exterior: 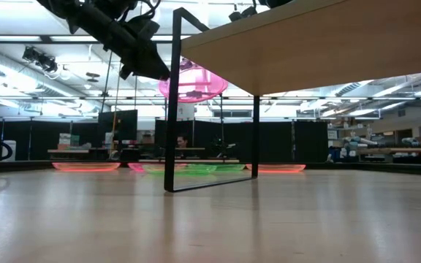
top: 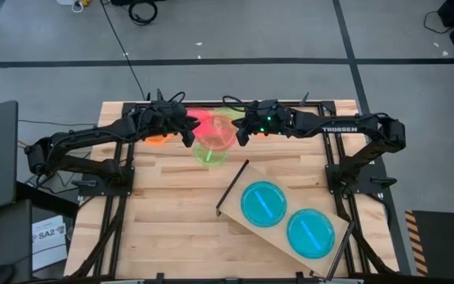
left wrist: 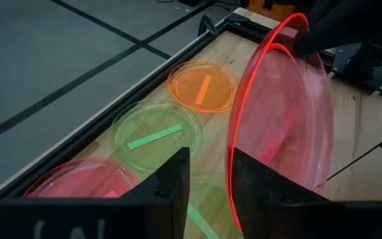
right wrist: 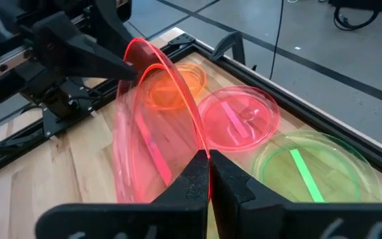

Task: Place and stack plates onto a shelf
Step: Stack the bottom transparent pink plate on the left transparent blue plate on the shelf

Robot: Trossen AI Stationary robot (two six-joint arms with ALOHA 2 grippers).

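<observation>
- Shelf: angled on the near right of the table, two blue plates already side by side on it.
- Pink plate: held off the table at the far edge, tilted on edge, between both arms; other plates lie flat below it.
- Right gripper: clamped on the pink plate's rim.
- Left gripper: fingers straddle the opposite rim with a gap showing, looks like not squeezing.
- Handling guess: light, thin, stiff plastic, slick. Pinch the rim only, keep force low or it'll pop out.
</observation>
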